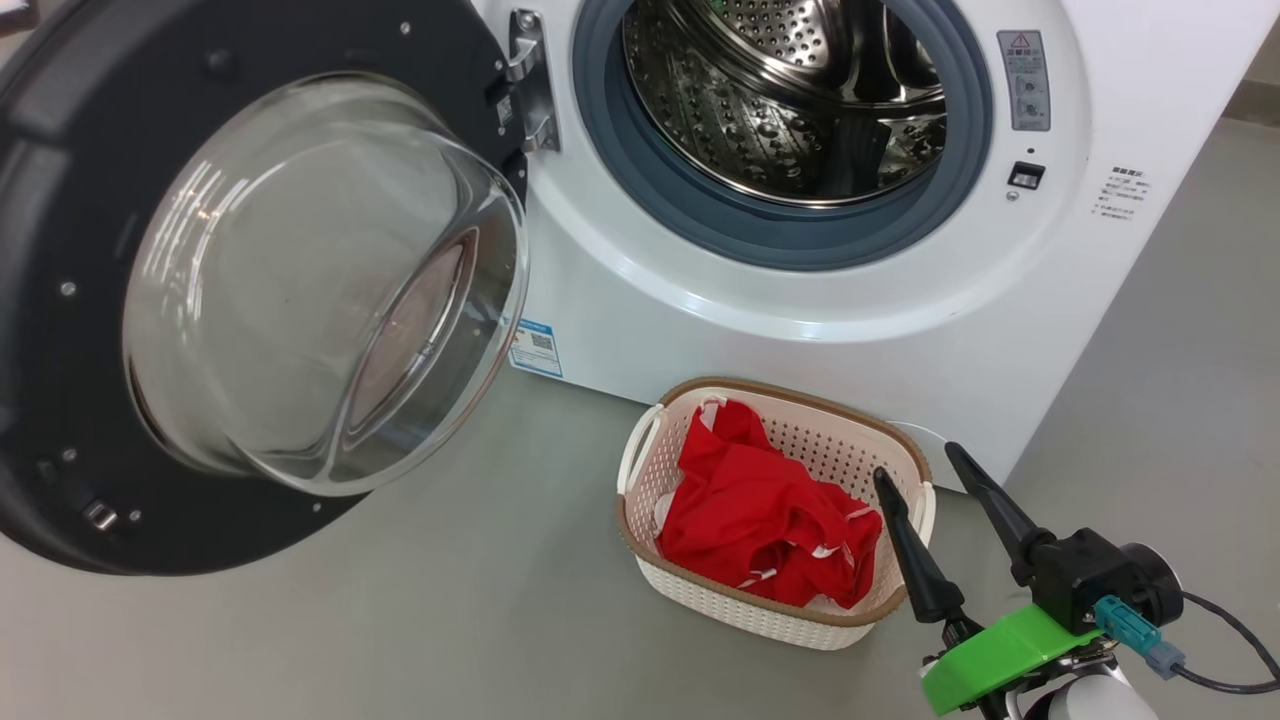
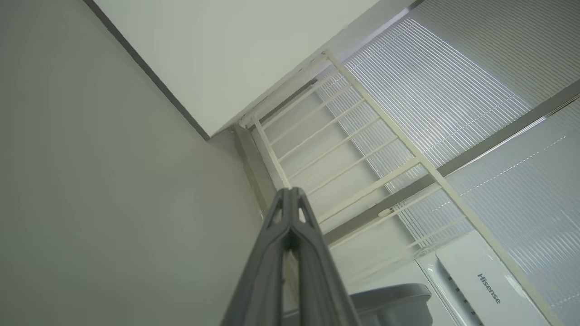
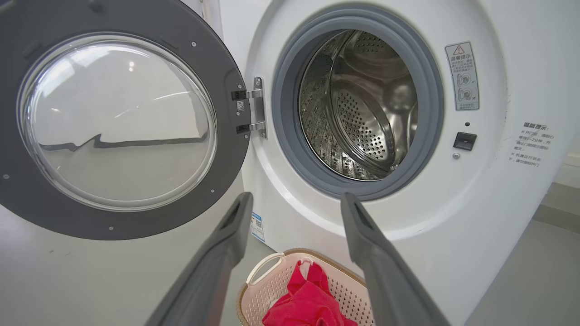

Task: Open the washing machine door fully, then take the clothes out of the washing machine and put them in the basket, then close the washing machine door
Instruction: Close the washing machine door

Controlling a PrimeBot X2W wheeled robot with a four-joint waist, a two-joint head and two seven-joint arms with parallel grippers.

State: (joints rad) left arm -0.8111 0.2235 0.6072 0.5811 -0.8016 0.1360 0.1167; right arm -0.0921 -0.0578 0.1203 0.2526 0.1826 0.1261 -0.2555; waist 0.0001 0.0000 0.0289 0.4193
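Observation:
The washing machine stands with its steel drum showing no clothes inside. Its door, black-rimmed with a bulging glass bowl, is swung wide open to the left. On the floor in front sits the cream basket holding the red clothes. My right gripper is open and empty, just right of the basket, fingers pointing at the machine. My left gripper is shut on nothing, aimed at a wall corner.
Grey floor surrounds the basket. The left wrist view takes in a white railing, ribbed window panels, a white Hisense appliance and a grey container rim.

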